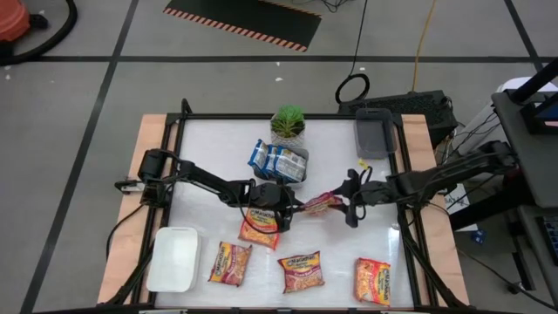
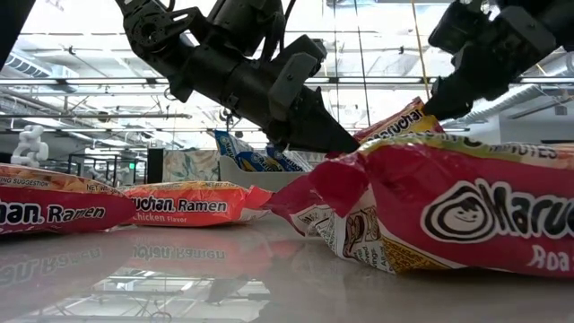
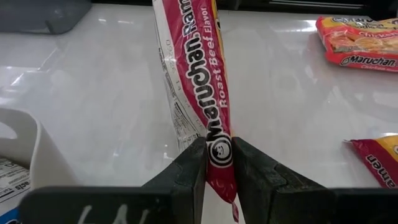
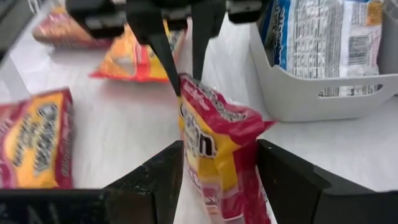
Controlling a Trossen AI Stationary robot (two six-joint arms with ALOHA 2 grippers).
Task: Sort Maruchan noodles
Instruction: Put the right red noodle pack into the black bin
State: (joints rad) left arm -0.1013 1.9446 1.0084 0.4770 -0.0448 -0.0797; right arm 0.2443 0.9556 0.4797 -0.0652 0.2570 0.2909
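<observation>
Pink-red flat plastic roast-beef ramen packet (image 1: 321, 204) spans frame centre; left tool (image 1: 292, 209) pinching its end, right tool (image 1: 349, 206) agape around opposite end.

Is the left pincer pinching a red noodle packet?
Yes, the left pincer is shut on the edge of a red noodle packet, which stands up between its fingers.

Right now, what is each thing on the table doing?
Roast beef packet: lifted off the table, pinched at one end.
Left gripper: shut on that packet.
Right gripper: open, one finger on each side of the same packet.
Blue packets: standing in a grey bin.
Loose packets: lying flat on the table.
White tray: empty.
Potted plant: upright.
</observation>
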